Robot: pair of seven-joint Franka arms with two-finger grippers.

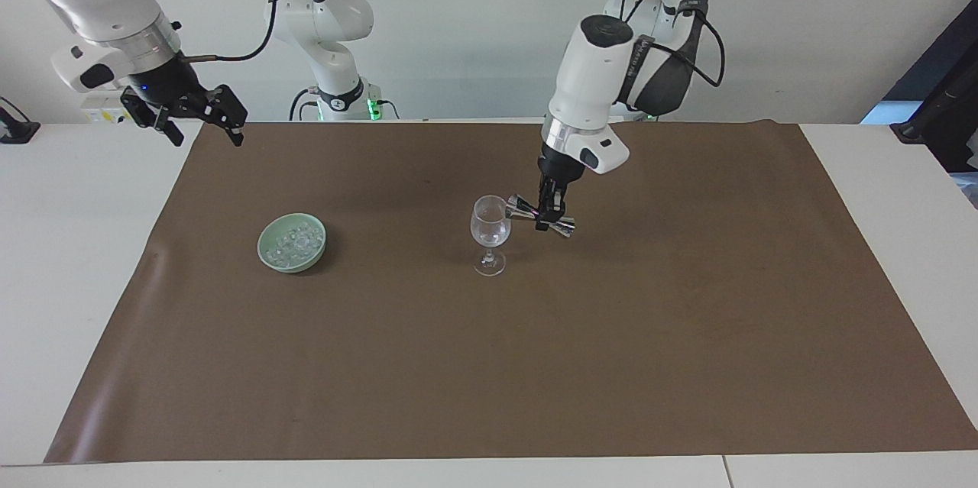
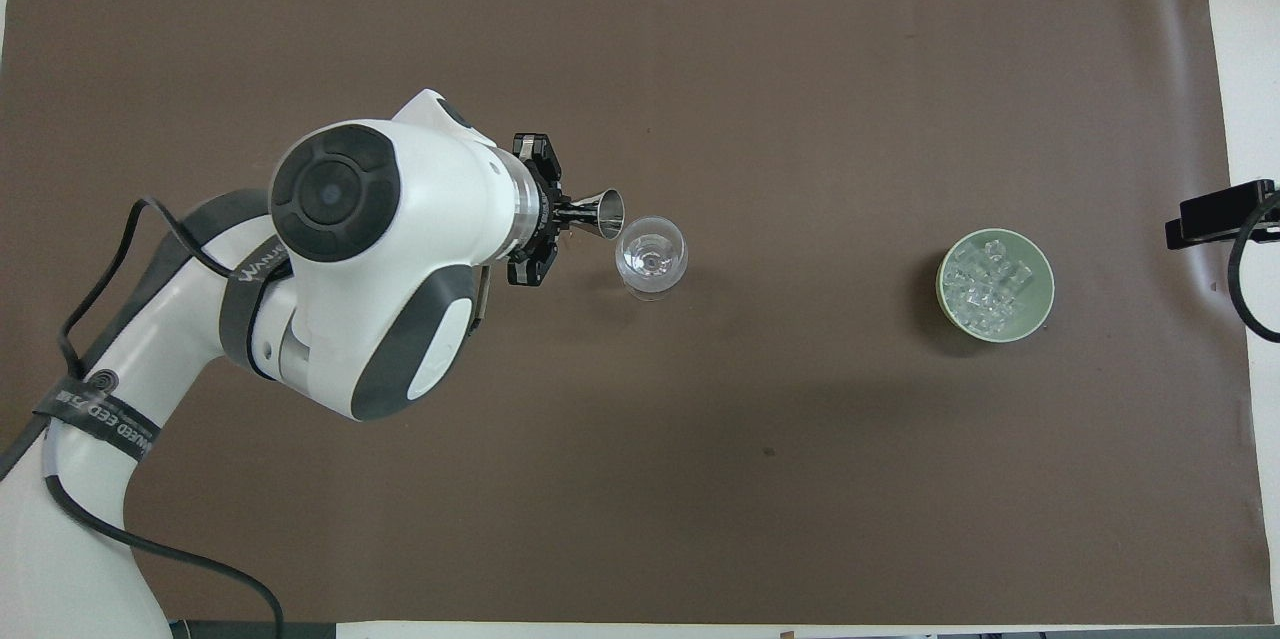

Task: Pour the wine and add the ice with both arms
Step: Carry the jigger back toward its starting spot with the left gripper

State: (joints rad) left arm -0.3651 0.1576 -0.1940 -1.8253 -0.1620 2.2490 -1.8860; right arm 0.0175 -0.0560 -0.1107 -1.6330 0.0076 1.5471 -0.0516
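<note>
A clear wine glass stands upright mid-mat. Whether it holds any wine I cannot tell. My left gripper is shut on the waist of a metal jigger, which lies sideways in the air. The jigger's mouth is just beside the glass rim, toward the left arm's end. The ice fills a pale green bowl toward the right arm's end. My right gripper hangs open over the mat's edge at that end, holding nothing, and waits.
A brown mat covers most of the white table. In the overhead view the left arm's big white body hides the mat under it.
</note>
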